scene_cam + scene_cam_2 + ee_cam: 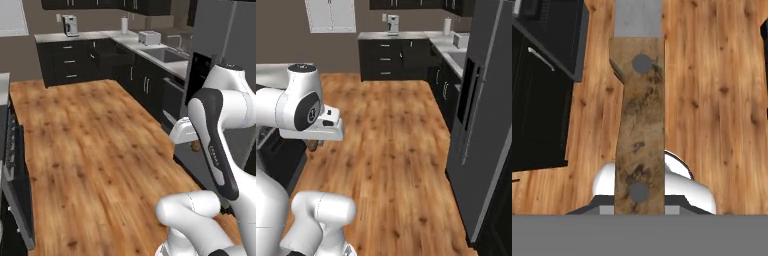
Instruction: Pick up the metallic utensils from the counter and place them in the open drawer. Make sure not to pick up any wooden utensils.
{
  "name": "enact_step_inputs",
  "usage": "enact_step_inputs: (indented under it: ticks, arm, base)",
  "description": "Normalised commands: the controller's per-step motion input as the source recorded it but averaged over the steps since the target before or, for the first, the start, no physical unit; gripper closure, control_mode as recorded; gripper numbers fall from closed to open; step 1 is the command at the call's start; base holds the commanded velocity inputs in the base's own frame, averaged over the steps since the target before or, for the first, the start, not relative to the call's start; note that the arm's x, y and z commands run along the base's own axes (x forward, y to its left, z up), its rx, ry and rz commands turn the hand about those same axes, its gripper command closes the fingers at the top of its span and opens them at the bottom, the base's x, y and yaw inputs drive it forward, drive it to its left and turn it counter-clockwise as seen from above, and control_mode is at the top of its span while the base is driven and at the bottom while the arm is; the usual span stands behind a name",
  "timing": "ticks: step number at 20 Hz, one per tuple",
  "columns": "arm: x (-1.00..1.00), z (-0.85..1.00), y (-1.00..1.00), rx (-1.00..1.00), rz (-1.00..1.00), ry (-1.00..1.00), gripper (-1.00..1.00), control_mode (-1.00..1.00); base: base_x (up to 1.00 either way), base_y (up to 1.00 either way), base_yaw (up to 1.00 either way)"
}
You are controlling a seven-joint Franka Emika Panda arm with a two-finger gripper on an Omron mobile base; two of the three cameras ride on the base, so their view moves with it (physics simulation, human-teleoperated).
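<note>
knife (639, 125) handle close up in tool's (639, 207) grip, fingertips hidden; blade cut off at top

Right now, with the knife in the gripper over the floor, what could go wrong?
1. The knife is held at its brown handle end, with the blade out ahead; a loose grip could drop it on the wooden floor.
2. The black cabinets are near; a swing of the arm might strike the blade against them.

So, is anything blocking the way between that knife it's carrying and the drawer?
Nothing visible does. The gripper holds the knife above bare wooden floor, beside a black cabinet. Which front is the open drawer, I cannot tell.
</note>
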Motion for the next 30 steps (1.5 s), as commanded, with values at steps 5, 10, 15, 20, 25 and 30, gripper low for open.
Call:
enact_step_inputs:
  ticks: [5, 10, 15, 20, 25, 30]
  arm:
    - [0.0, 0.0, 0.0, 0.0, 0.0, 0.0, 1.0, 1.0]
    - [0.0, 0.0, 0.0, 0.0, 0.0, 0.0, 1.0, 1.0]
    - [0.0, 0.0, 0.0, 0.0, 0.0, 0.0, 1.0, 1.0]
    - [0.0, 0.0, 0.0, 0.0, 0.0, 0.0, 1.0, 1.0]
    - [0.0, 0.0, 0.0, 0.0, 0.0, 0.0, 1.0, 1.0]
    - [0.0, 0.0, 0.0, 0.0, 0.0, 0.0, 1.0, 1.0]
  base:
    - [1.0, 0.0, -0.03]
    - [1.0, 0.0, 0.0]
    - [1.0, 0.0, 0.0]
    - [1.0, -0.1, 0.0]
    - [1.0, -0.18, 0.0]
    - [1.0, -0.22, 0.0]
